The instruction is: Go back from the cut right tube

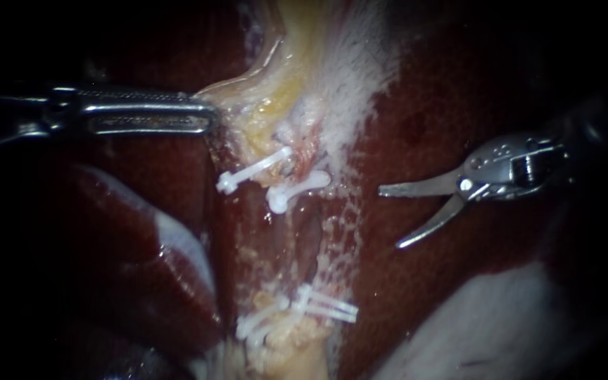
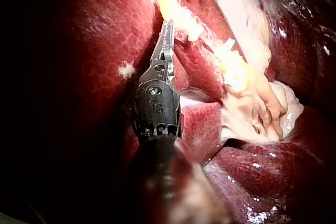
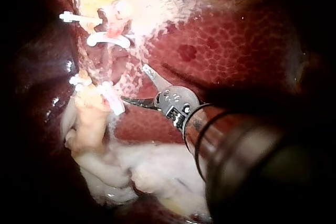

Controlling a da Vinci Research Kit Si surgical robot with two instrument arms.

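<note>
The right tube (image 1: 309,229) lies at centre in the endoscope view, cut through, with a dull red strip of underlying tissue between an upper clip (image 1: 297,190) and the lower clips (image 1: 328,307). Pale, speckled tissue borders it on the right. A second upper clip (image 1: 248,172) sits just beside the first, to its left. All clips are white. The parted ends are at the upper and lower clips.

The right instrument (image 1: 394,217) stands off to the right of the tube, over bare liver (image 1: 445,105), touching nothing. Its two blades are spread apart, with a clear gap between them. In the right wrist view the same instrument (image 3: 134,83) shows its blades parted, pointing toward the dull red strip.

The left instrument (image 1: 209,116) comes in level, above and to the left of the upper clips. Its jaws are closed on the edge of the yellow tissue (image 1: 269,98). The left wrist view shows this instrument (image 2: 168,30) with jaws lying together, their tip at the yellow strip.
</note>
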